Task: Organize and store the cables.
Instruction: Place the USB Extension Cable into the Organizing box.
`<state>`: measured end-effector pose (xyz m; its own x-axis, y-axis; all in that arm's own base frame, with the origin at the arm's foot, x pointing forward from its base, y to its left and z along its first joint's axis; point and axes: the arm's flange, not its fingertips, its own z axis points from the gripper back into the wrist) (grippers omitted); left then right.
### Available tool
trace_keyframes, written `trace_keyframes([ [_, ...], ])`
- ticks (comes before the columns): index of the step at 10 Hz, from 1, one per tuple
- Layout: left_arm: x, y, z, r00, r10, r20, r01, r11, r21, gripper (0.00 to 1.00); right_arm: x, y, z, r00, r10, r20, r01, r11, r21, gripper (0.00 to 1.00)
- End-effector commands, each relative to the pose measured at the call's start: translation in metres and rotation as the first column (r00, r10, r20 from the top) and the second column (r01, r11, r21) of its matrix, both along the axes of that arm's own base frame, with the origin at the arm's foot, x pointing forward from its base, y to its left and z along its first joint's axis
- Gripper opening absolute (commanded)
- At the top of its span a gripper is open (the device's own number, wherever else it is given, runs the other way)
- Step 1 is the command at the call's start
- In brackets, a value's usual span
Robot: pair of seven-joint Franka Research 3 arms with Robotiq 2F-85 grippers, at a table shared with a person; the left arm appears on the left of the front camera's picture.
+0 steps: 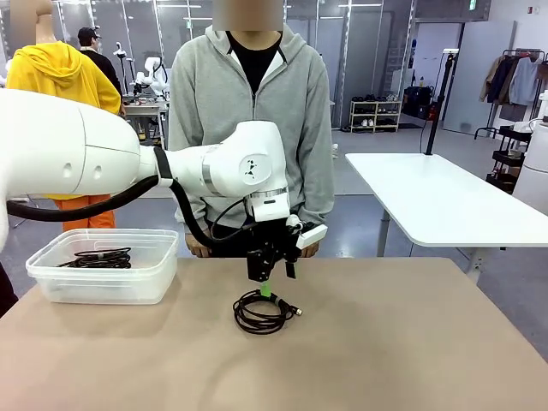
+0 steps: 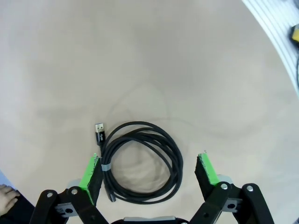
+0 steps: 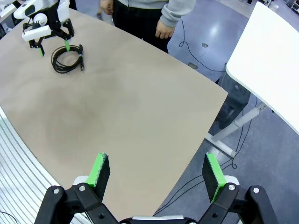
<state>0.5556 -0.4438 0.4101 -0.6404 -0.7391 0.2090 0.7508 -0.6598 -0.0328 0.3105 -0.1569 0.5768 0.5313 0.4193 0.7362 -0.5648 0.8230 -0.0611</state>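
Observation:
A coiled black cable [image 1: 264,312] lies on the tan table, with a small USB plug [image 2: 99,132] sticking out beside the loop [image 2: 140,161]. My left gripper [image 1: 271,276] hovers open just above the coil's far edge, and its green pads [image 2: 91,171] stand on either side of the loop without touching it. From the right wrist view the same coil [image 3: 67,59] sits far off under the left gripper [image 3: 52,46]. My right gripper [image 3: 156,171] is open and holds nothing, high over the table's edge. Another coiled cable [image 1: 98,257] rests in the clear tub [image 1: 145,288].
A person in a grey hoodie [image 1: 248,103] stands at the far side, hands [image 3: 164,31] low at the table edge. A white table [image 1: 445,201] stands back right. Bare tan tabletop [image 1: 411,342] spreads to the right and front of the coil.

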Motion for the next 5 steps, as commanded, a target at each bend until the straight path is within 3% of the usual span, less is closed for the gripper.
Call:
trace_keyframes([
  [1,0.009,-0.003,0.009,1.0,-0.001,-0.01,0.001,1.0,0.007,1.0,0.0,0.0,0.0,1.0,0.004,-0.007,-0.004,1.0,-0.002,1.0],
  [4,0.013,-0.007,0.009,0.999,0.028,-0.043,-0.028,1.0,0.005,1.0,0.0,0.0,0.0,1.0,0.004,-0.007,-0.004,1.0,-0.002,1.0],
  [5,0.018,-0.007,0.009,0.998,0.052,-0.02,-0.051,0.998,0.021,1.0,0.0,0.0,0.0,1.0,0.004,-0.007,-0.004,1.0,-0.002,1.0],
])
